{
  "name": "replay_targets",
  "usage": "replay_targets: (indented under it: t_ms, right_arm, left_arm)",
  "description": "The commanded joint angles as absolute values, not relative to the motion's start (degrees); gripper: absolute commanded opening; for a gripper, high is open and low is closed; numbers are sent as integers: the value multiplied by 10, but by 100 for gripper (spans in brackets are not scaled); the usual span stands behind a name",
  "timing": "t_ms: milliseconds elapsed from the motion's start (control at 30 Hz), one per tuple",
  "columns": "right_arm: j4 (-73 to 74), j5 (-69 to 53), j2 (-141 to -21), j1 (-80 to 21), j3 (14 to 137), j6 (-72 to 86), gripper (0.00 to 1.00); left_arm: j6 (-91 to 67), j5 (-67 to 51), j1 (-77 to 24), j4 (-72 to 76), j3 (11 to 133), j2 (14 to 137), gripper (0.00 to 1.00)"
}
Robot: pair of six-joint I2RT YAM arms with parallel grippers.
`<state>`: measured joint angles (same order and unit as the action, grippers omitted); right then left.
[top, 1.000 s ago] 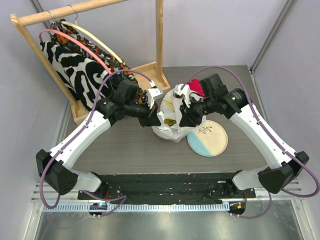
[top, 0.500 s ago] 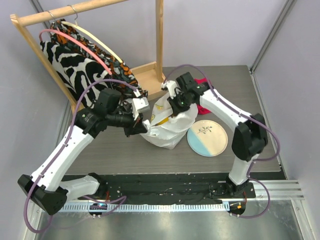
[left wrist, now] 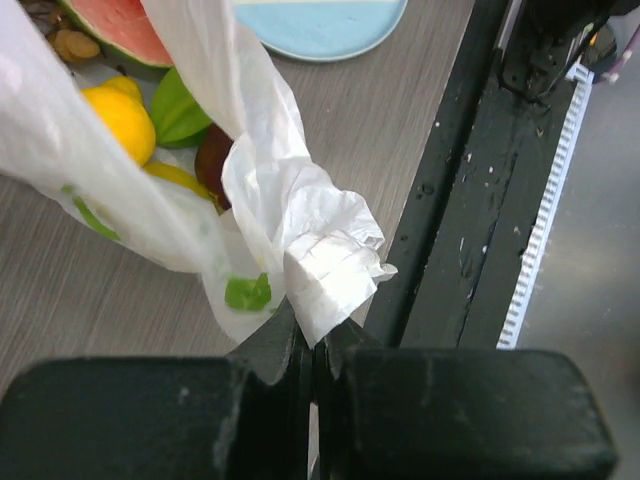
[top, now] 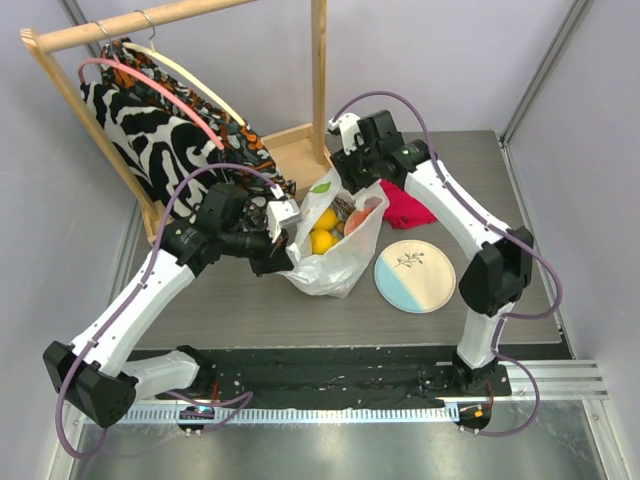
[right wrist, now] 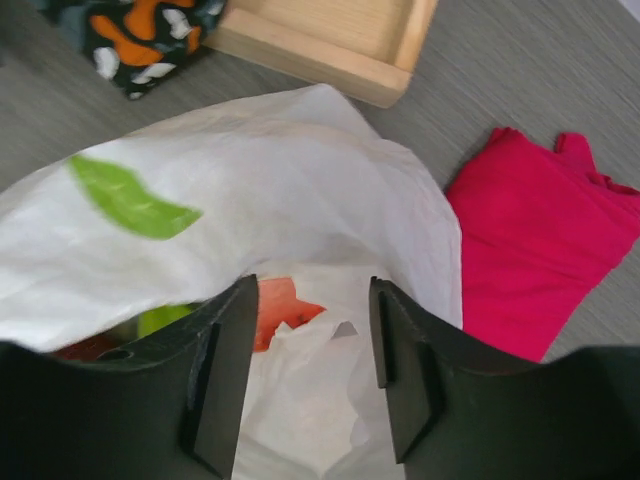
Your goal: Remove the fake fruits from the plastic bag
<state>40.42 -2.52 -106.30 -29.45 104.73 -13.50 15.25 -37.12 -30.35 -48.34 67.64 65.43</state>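
Observation:
The plastic bag (top: 335, 262) lies open in the middle of the table, white with a green leaf print (right wrist: 130, 200). The fake fruits show inside it: two yellow lemons (top: 323, 230), a green piece (left wrist: 180, 108), a dark red one (left wrist: 212, 156), a watermelon-like slice (left wrist: 120, 22) and a brownish cluster (left wrist: 72, 45). My left gripper (left wrist: 315, 335) is shut on a twisted edge of the bag (left wrist: 320, 260) at its near-left side. My right gripper (right wrist: 312, 310) hangs open over the bag's far rim, with white plastic and an orange-red piece (right wrist: 280, 305) seen between its fingers.
A red cloth (top: 408, 205) lies right of the bag, and a blue-and-white plate (top: 414, 276) sits in front of it. A wooden clothes rack (top: 290, 150) with a zebra-print garment (top: 150, 140) stands at the back left. The black base rail (left wrist: 470, 200) runs along the near edge.
The right gripper has let go, opened and drawn back to the bag's far rim. The bag's mouth now gapes and the fruits show. The left gripper keeps its hold.

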Motion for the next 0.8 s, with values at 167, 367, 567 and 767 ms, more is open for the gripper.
replay_targets:
  t_ms: [167, 367, 567, 767]
  right_arm:
    - [504, -148, -872, -326, 1028, -170, 66]
    - [479, -178, -847, -375, 913, -171, 41]
    - [405, -173, -926, -380, 915, -153, 29]
    - [387, -140, -1044, -386, 954, -137, 26]
  left_arm:
    - [88, -395, -301, -405, 676, 675, 0]
    - [89, -404, -301, -405, 659, 672, 0]
    - [63, -417, -301, -406, 625, 652, 0]
    - [63, -408, -271, -407, 618, 654, 0]
